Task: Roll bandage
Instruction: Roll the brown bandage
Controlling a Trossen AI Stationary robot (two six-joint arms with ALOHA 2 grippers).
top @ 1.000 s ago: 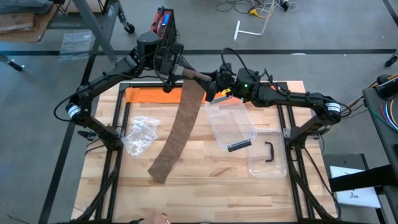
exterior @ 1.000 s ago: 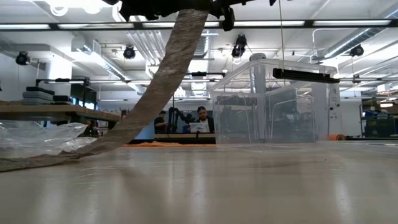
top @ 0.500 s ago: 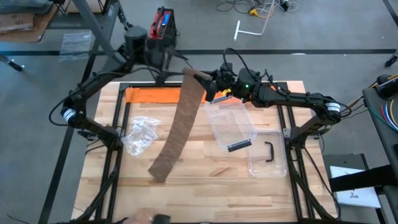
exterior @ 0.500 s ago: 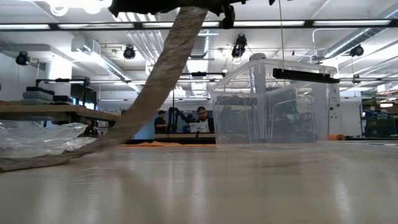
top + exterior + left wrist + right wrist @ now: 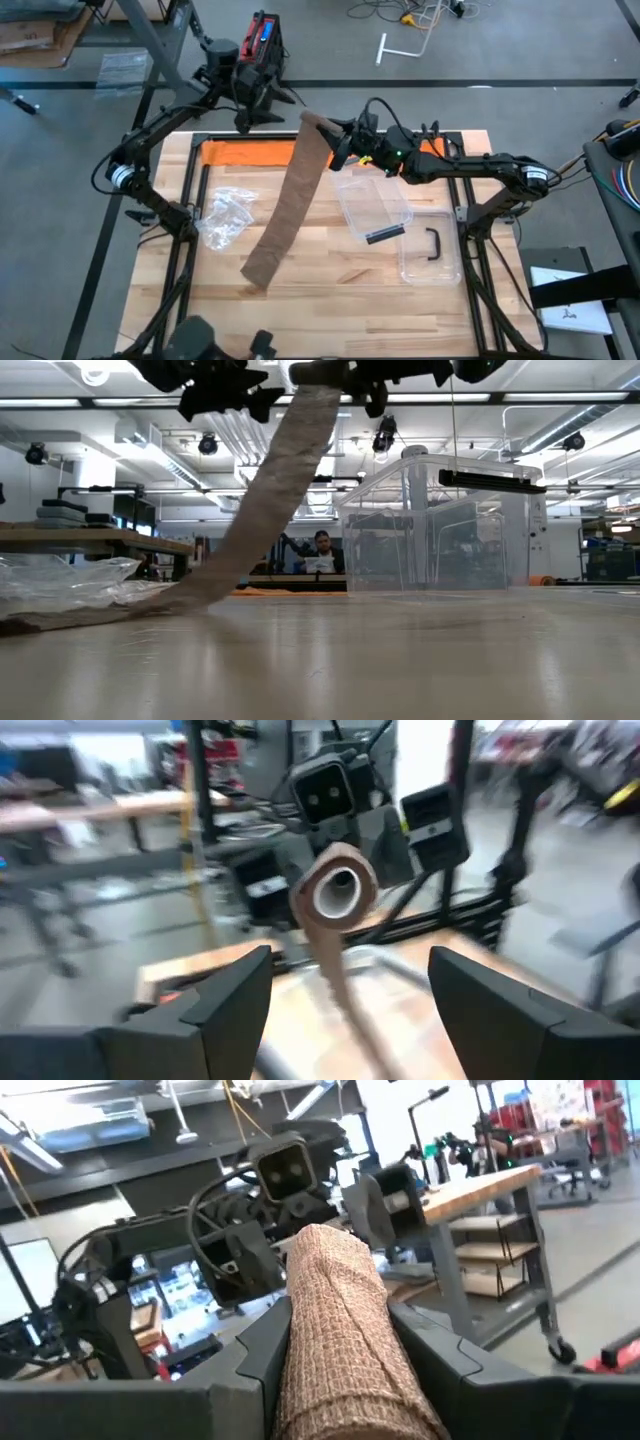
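Mid-winding: the right gripper (image 5: 338,140) is clamped on the bandage roll (image 5: 318,124) above the table's twelve o'clock edge, its brown tail (image 5: 282,215) trailing toward seven o'clock. The left gripper (image 5: 262,107), jaws apart, hangs just beside at nine o'clock. Next, I judge, it must regrasp the roll and turn.

Bright, even overhead light fills the room; ceiling strip lights (image 5: 560,400) glare in the low view. The left wrist view is smeared with motion blur. Shadows on the counter (image 5: 330,270) are faint.
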